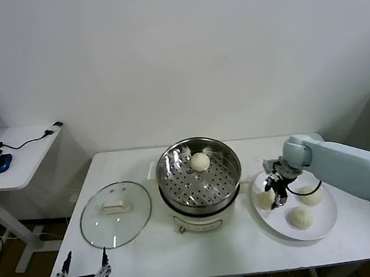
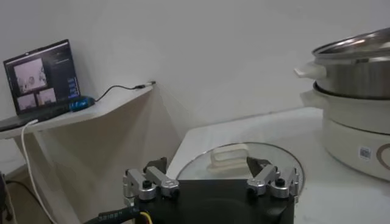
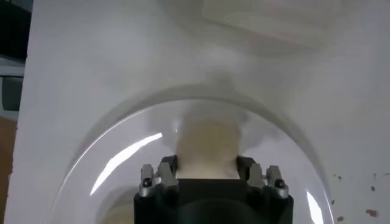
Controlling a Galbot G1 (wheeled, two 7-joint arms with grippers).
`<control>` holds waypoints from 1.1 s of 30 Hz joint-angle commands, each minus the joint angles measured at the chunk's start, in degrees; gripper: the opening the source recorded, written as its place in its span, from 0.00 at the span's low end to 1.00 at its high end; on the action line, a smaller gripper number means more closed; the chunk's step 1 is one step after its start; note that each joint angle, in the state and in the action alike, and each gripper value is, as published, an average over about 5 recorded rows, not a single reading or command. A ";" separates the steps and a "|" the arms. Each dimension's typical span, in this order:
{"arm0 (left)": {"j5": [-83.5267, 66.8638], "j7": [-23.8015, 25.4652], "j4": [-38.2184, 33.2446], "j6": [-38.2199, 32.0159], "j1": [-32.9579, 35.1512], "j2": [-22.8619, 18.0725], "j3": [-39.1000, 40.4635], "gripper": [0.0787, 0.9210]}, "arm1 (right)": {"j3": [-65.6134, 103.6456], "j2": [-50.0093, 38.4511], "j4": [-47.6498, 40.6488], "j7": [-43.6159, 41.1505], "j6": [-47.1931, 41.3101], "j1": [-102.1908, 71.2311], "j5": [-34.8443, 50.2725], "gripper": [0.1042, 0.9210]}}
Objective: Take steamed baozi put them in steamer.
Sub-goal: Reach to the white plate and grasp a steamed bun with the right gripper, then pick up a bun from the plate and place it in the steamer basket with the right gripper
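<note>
The steamer (image 1: pixel 167 173) stands mid-table with one steamed baozi (image 1: pixel 200 161) on its perforated tray. To its right, a white plate (image 1: pixel 324 224) holds three more baozi. My right gripper (image 1: pixel 277 192) reaches down over the plate's left side and is closing on the baozi (image 1: pixel 265 199) there. In the right wrist view this baozi (image 3: pixel 207 143) fills the gap of the right gripper (image 3: pixel 207 167), and the fingers are at its sides, not yet gripping it. The other two baozi (image 1: pixel 312 196) (image 1: pixel 301 216) lie free. My left gripper (image 1: pixel 84 267) waits open at the table's front-left corner.
The glass lid (image 1: pixel 115 214) with its white handle lies flat left of the steamer, just beyond the left gripper (image 2: pixel 210 182). A side desk (image 1: pixel 16 155) with a mouse and cable stands off to the left. The wall runs behind the table.
</note>
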 commanded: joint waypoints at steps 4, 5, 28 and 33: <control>0.09 -0.03 0.04 -0.04 0.09 0.09 0.04 0.88 | 0.34 -0.95 0.53 0.05 -0.15 1.43 1.50 0.57; 0.09 -0.03 0.07 -0.14 0.10 0.10 0.11 0.88 | 0.06 -1.33 0.87 0.03 -0.21 2.48 2.09 0.57; 0.23 0.98 0.42 -1.59 -1.29 2.56 2.28 0.88 | -30.80 15.72 1.64 0.25 -3.22 51.05 39.62 0.58; 0.29 0.95 0.40 -1.97 -0.86 3.55 2.56 0.88 | -27.92 23.54 1.75 2.84 -5.75 46.22 40.93 0.58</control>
